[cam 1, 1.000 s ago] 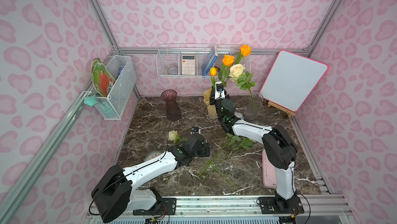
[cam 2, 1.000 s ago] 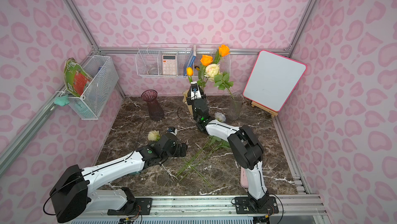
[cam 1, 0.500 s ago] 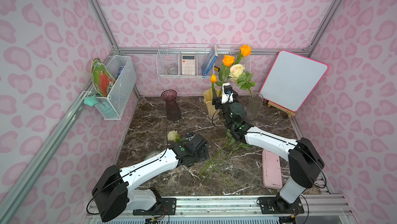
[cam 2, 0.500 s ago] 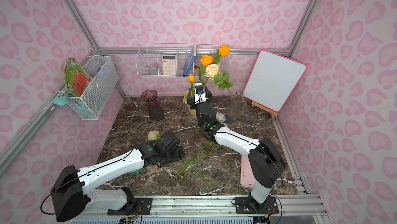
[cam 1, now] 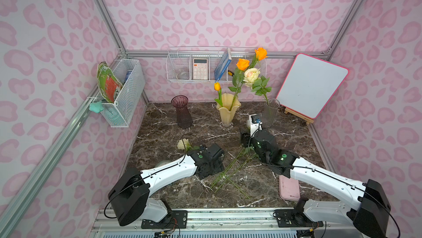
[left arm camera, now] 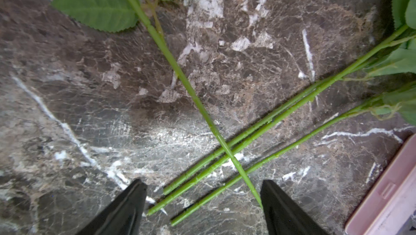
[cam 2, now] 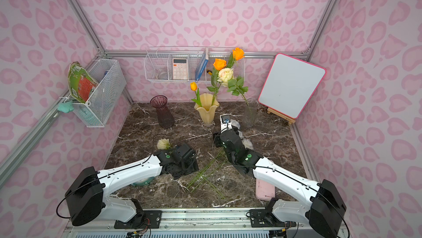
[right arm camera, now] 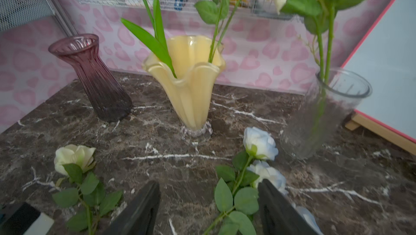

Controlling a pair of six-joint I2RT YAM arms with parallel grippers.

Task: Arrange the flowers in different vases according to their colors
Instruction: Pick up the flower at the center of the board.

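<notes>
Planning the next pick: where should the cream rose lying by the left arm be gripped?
Grip the cream rose on its bare stem, between its leaves and the other stems it crosses, from above, jaws across it: that stretch lies flat and alone.

three vases stand on the table (cam 1: 159,134): one purple vase (cam 1: 181,111), one yellow vase (cam 1: 228,111) and one clear glass vase (cam 1: 269,112). the flowers i can count are eight. the orange roses (cam 1: 242,64) are two and the orange tulip (cam 1: 217,86) is one. the cream roses (cam 1: 251,75) are two. the white-blue roses (right arm camera: 260,143) are three in the right wrist view, the third seen only in part. the green stems (left arm camera: 179,71) in the left wrist view are four. there are two wire baskets (cam 1: 123,93), one calculator (cam 1: 200,68), one blue book (cam 1: 222,64), one whiteboard (cam 1: 312,86), one pink case (cam 1: 288,187) and two robot arms (cam 1: 169,174).
</notes>
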